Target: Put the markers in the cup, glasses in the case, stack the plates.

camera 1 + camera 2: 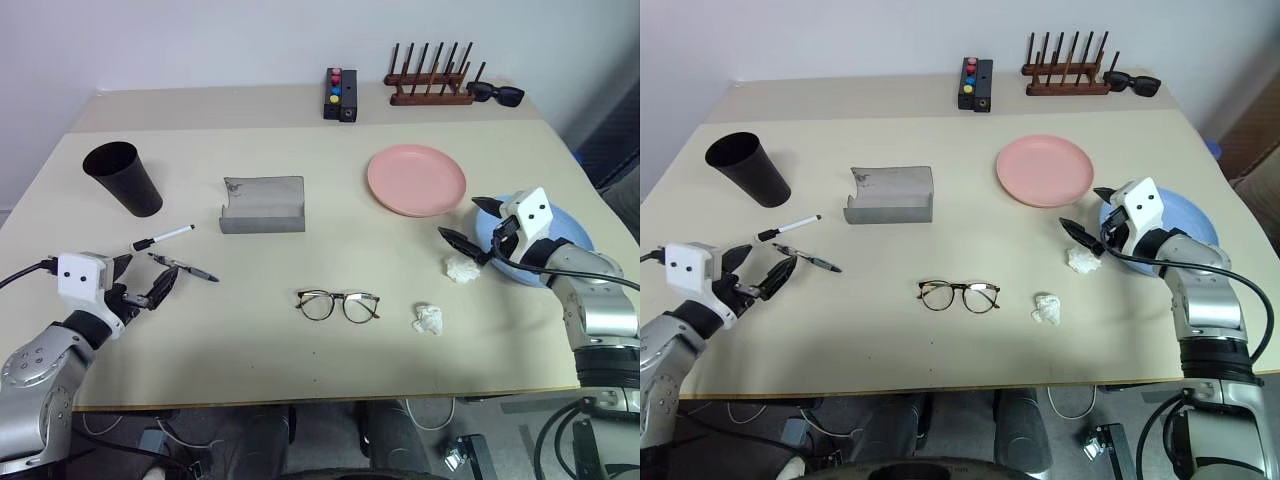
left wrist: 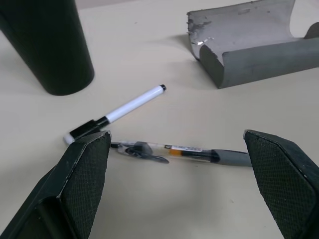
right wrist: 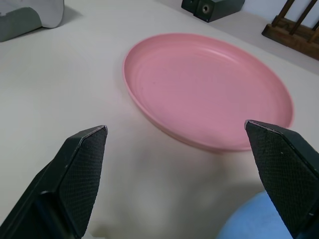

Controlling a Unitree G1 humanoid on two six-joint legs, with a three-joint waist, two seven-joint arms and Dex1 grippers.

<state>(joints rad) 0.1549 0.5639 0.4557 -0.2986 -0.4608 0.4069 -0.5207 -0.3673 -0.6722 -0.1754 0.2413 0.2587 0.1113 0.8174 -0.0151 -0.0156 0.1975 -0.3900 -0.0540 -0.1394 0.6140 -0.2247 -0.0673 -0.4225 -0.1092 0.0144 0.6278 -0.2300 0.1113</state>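
Glasses mid-table, open-jawed tools either side.

2 markers beside upright cup; glasses before open case; plates unstacked.

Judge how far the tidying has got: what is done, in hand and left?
Done: nothing. In hand: nothing; left gripper open beside two markers, right gripper open by the blue plate. Left: markers into cup, glasses into open case, pink plate stacked.
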